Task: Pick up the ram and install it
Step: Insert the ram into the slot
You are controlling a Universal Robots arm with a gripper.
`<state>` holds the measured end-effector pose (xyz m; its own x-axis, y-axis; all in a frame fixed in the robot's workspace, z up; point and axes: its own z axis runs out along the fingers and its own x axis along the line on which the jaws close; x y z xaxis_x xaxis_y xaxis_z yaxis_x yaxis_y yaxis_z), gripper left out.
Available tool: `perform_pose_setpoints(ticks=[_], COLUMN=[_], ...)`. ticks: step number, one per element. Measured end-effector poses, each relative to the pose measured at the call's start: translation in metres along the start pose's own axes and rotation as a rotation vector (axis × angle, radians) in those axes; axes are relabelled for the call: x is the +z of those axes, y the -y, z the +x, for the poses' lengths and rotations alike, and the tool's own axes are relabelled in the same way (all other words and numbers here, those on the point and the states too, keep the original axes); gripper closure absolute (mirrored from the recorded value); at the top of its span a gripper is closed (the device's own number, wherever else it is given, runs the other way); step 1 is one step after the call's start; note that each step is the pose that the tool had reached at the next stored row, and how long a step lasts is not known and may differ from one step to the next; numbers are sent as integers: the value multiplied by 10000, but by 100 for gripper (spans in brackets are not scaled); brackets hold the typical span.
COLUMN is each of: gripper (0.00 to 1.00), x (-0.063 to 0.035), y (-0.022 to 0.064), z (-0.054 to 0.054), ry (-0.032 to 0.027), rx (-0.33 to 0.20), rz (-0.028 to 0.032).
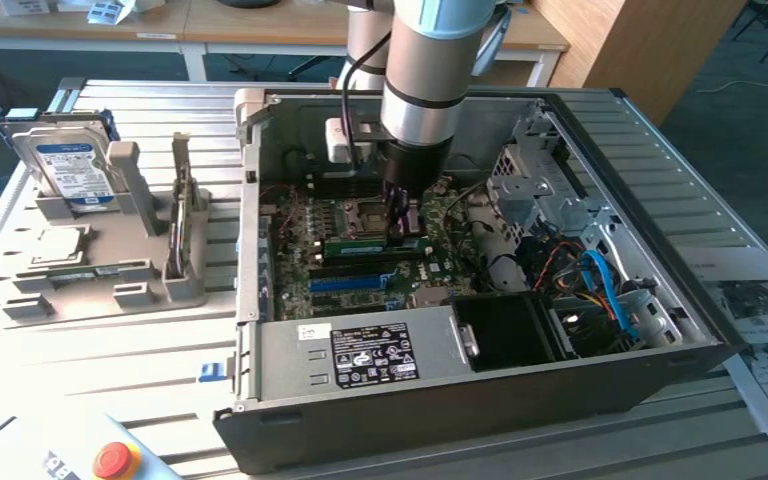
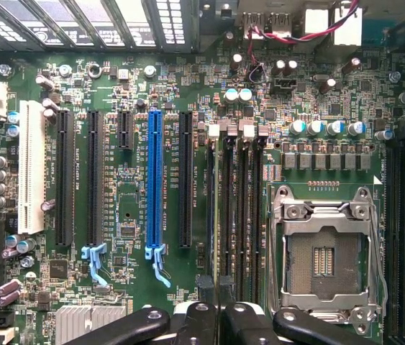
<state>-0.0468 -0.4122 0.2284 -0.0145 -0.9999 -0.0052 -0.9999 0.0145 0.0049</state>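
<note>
tool (image 1: 404, 226) nearly closed, pinching ram (image 1: 372, 243) just above memory slots (image 2: 242, 215)

Black case (image 1: 491, 405) with a black-and-white sticker (image 1: 373, 355) on its silver inner box. Inside the case: a green board (image 2: 130, 180) dotted with silver-topped cylinders, bearing one blue slot (image 2: 155, 180), one white slot (image 2: 31, 176), several black slots (image 2: 65, 180), a silver socket frame (image 2: 328, 251) and a green ram (image 1: 357, 243); also a blue cable (image 1: 602, 285). Outside the case: a grey rack (image 1: 137, 180), a drive with a blue-and-white label (image 1: 71, 170), and a red button (image 1: 116, 460).
</note>
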Motion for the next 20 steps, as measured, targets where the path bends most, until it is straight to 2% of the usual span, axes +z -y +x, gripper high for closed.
perform_pose_setpoints(ticks=[20], gripper=[88], x=[33], y=[0], z=[0], ry=[1], rx=[0], rz=[0])
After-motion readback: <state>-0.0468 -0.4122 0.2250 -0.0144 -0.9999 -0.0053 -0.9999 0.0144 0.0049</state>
